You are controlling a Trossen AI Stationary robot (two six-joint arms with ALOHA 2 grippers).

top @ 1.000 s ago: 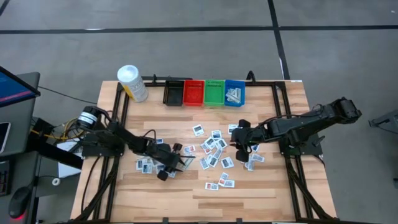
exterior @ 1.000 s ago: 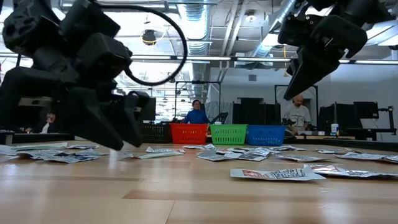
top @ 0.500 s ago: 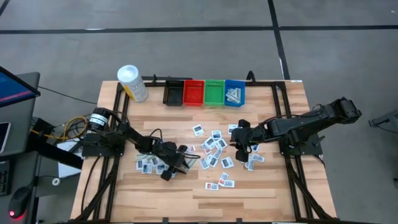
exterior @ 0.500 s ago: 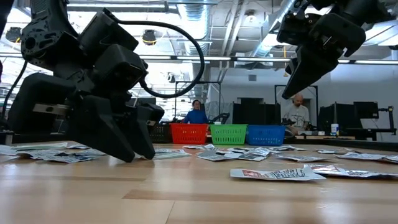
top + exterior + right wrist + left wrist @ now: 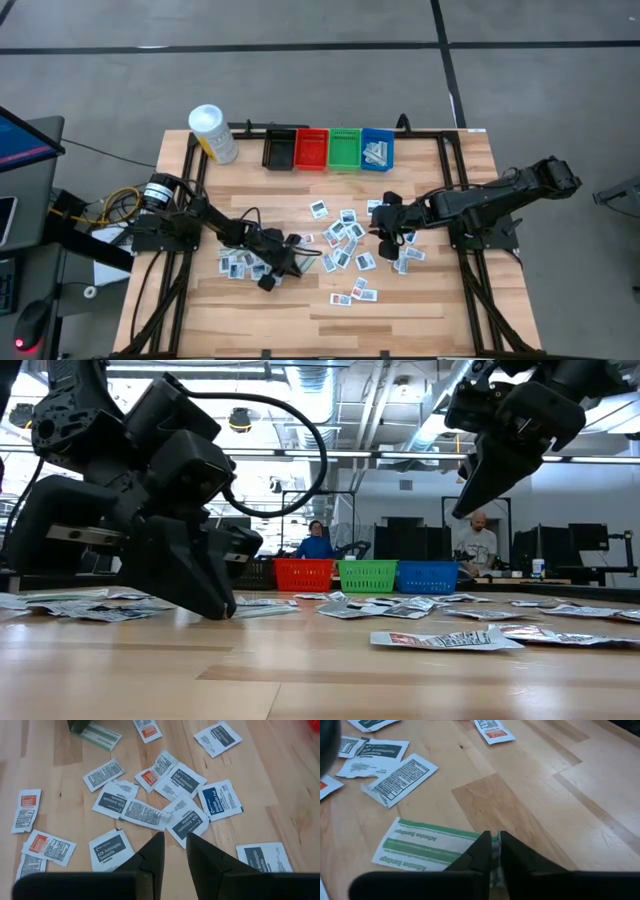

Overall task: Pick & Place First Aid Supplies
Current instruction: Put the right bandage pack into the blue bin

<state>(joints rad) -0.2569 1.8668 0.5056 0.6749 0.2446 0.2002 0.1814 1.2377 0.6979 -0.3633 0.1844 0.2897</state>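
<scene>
Left fingers [image 5: 481, 851] pinched on green-striped bandage strip [image 5: 427, 851] (right gripper [image 5: 175, 851] hovering, slightly parted).

- Both arms are built of dark, near-black segments with blocky housings at the joints.
- A silver-grey cylindrical joint cap is seen near the base of the left arm [image 5: 158, 190].
- Black cable is looped in an arc above the left arm's wrist housing [image 5: 175, 455].
- Yellow and orange wires are bundled beside the left base.
- Each gripper's fingers [image 5: 200, 855] are shaped as dark, tapering wedges with flat inner faces.
</scene>
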